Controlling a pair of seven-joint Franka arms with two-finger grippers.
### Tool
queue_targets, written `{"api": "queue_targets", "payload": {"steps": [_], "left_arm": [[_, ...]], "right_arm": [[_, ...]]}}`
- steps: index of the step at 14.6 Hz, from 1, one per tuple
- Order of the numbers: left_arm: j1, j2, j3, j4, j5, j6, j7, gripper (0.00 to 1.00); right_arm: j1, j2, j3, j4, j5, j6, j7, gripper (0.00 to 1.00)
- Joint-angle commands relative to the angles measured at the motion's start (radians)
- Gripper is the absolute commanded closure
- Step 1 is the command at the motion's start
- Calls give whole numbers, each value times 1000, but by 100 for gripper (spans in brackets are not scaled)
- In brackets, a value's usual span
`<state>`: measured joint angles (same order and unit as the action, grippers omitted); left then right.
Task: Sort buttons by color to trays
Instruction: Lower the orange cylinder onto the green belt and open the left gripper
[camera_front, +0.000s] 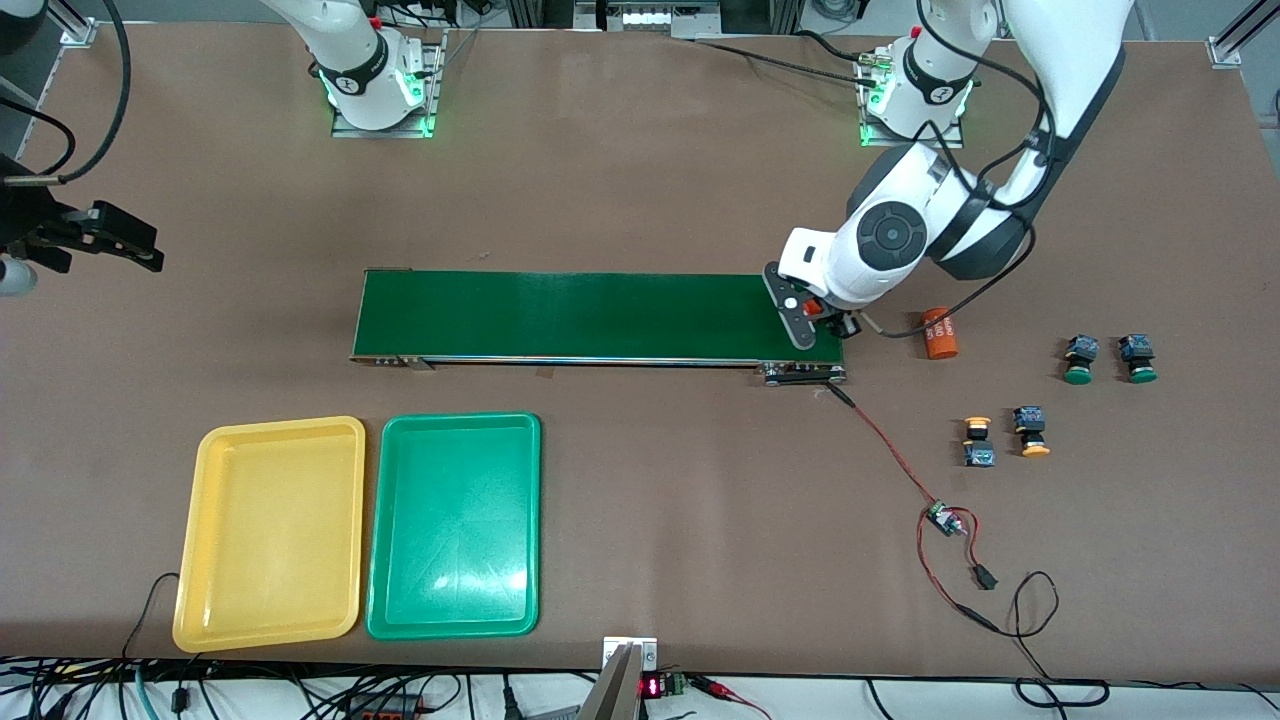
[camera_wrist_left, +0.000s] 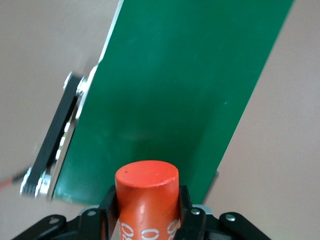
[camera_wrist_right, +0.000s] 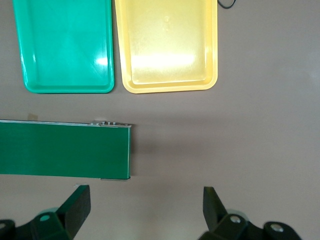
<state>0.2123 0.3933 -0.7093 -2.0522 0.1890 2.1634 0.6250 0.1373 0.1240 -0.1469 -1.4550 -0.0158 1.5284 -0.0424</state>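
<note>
Left gripper (camera_wrist_left: 147, 217): you have it over the conveyor belt's end toward the left arm's end of the table, its jaws clamped on an orange cylinder (camera_wrist_left: 147, 197) with white print on its side. In the left wrist view the cylinder's flat end points out over the belt.

Right gripper (camera_wrist_right: 145, 210): you have this arm waiting with its jaws spread wide and nothing between them, over bare table just off the belt's end at the right arm's end of the table. In the front view it shows at the picture's edge (camera_front: 120, 240).

Conveyor belt (camera_front: 590, 318): long, dark green, lying across the middle of the table.

Second orange cylinder (camera_front: 939, 334): on its side on the table, near the belt's end toward the left arm.

Green-capped buttons: two of them (camera_front: 1079, 361) (camera_front: 1138, 358) side by side on the table, toward the left arm's end.

Yellow-capped buttons: two of them (camera_front: 977, 441) (camera_front: 1031, 431) side by side, nearer the front camera than the green-capped pair.

Yellow tray (camera_front: 215, 600): nearer the front camera than the belt, toward the right arm's end; nothing in it.

Green tray (camera_front: 455, 625): just beside the yellow tray, on the side toward the left arm; you can see it holds nothing either.

Small circuit board (camera_front: 940, 520): on the table with red and black wires running to the belt's end.
</note>
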Motion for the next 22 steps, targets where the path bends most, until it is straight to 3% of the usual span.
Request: {"api": "queue_targets", "payload": {"steps": [1, 2, 3, 4, 9, 12, 15, 18, 22], "left_arm": [[-43, 12, -4, 23, 6, 39, 178, 94], [-45, 12, -4, 14, 6, 59, 214, 88], [-50, 12, -2, 12, 7, 61, 226, 69], [-51, 13, -2, 12, 13, 59, 245, 1], [14, -17, -2, 46, 17, 30, 228, 0], [90, -28, -1, 134, 9, -103, 75, 0], [107, -21, 17, 226, 18, -244, -220, 0], [189, 8, 40, 254, 21, -254, -430, 0], [196, 64, 79, 337, 61, -251, -814, 0]], "right_arm": [[-10, 35, -2, 5, -3, 4, 7, 0], [-10, 37, -3, 5, -4, 3, 7, 0], [-12, 39, -3, 2, -6, -8, 7, 0], [-10, 40, -5, 1, -7, -11, 7, 0], [8, 36, 1, -15, -16, -28, 82, 0], [-2, 39, -3, -25, -16, -19, 88, 0], [-2, 42, -3, -25, -18, 24, 85, 0], [2, 52, -3, -25, -18, 59, 70, 0], [8, 52, -2, -25, -16, 65, 62, 0]]}}
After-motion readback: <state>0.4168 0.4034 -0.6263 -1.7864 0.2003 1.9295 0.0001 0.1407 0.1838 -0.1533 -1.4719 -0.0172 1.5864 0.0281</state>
